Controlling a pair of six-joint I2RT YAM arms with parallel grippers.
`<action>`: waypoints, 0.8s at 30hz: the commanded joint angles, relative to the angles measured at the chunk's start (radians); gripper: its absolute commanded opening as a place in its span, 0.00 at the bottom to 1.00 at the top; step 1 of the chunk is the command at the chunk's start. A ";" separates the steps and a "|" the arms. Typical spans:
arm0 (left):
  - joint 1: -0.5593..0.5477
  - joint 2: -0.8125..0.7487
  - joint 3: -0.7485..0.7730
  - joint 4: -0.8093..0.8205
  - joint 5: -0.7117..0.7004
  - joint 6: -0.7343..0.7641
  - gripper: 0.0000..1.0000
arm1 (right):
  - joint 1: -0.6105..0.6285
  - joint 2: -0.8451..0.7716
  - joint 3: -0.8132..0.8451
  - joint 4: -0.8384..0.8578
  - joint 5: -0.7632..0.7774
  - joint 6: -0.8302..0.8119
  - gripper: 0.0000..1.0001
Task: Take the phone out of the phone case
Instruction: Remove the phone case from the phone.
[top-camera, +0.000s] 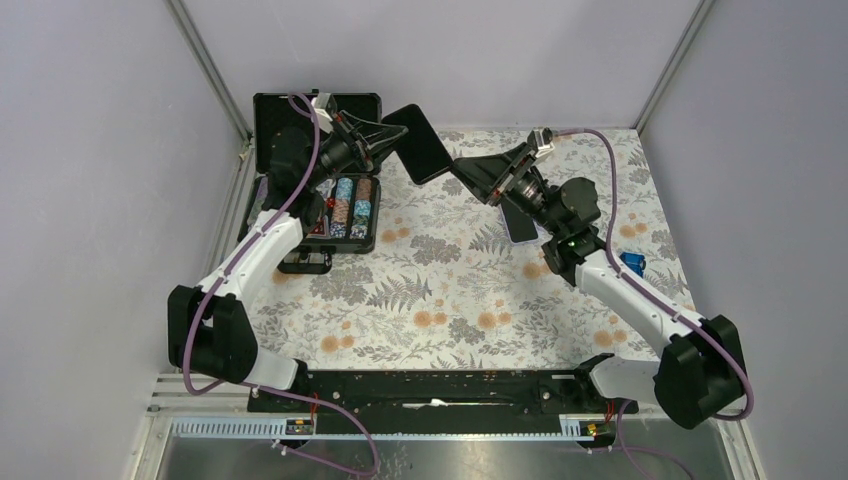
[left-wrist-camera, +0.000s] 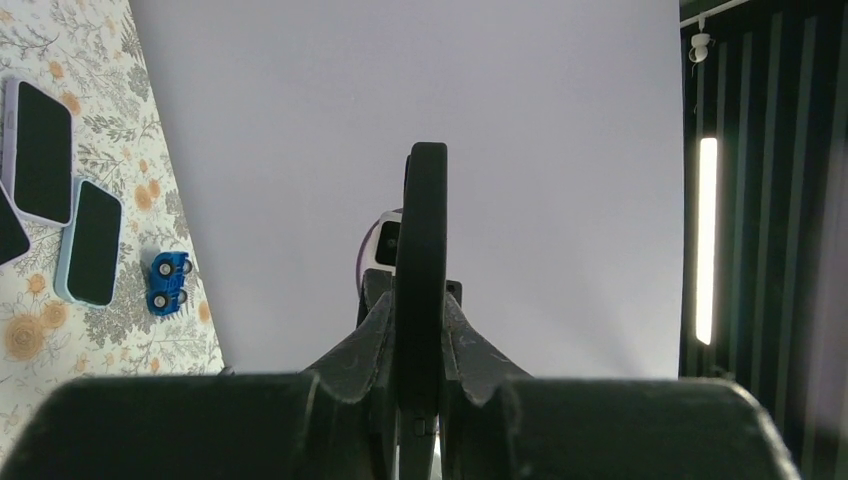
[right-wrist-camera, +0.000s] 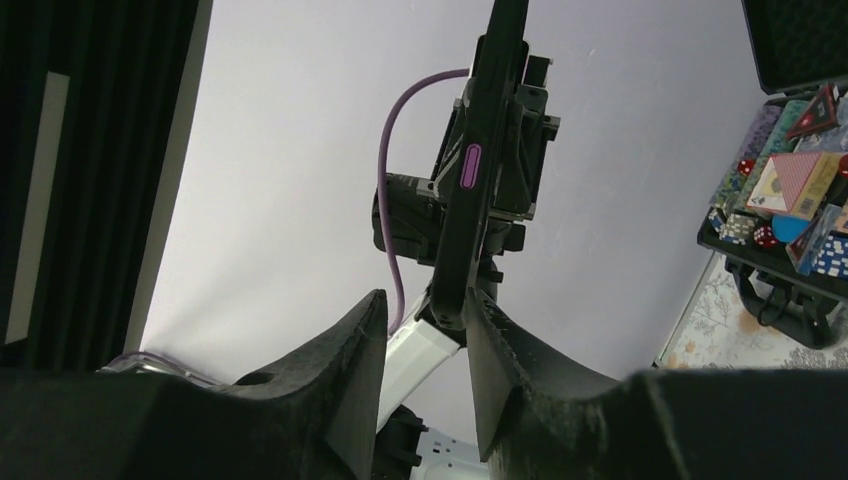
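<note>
Cloth (top-camera: 440, 300) with floral print spreads below the phone (top-camera: 420, 143), 3 pale walls (top-camera: 440, 50) around.

held phone (right-wrist-camera: 480, 120) running off the top edge, pale phone (top-camera: 520, 226) lying half hidden under the right arm (top-camera: 625, 290), dark phone (left-wrist-camera: 8, 232) being cropped

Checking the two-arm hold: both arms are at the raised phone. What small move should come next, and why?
Probably close the right gripper on the free end of the phone. The left gripper is shut on it in the air, while the right jaws stand open around that end, a gap on one side.
</note>
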 joint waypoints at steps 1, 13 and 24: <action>0.004 -0.056 0.026 0.071 -0.046 -0.059 0.00 | 0.006 0.047 0.034 0.152 0.008 0.042 0.43; 0.003 -0.038 0.016 0.124 -0.040 -0.121 0.00 | 0.007 0.085 0.050 0.213 0.075 0.063 0.39; 0.002 -0.031 -0.012 0.176 -0.068 -0.135 0.00 | 0.015 0.110 0.070 0.214 0.033 0.067 0.58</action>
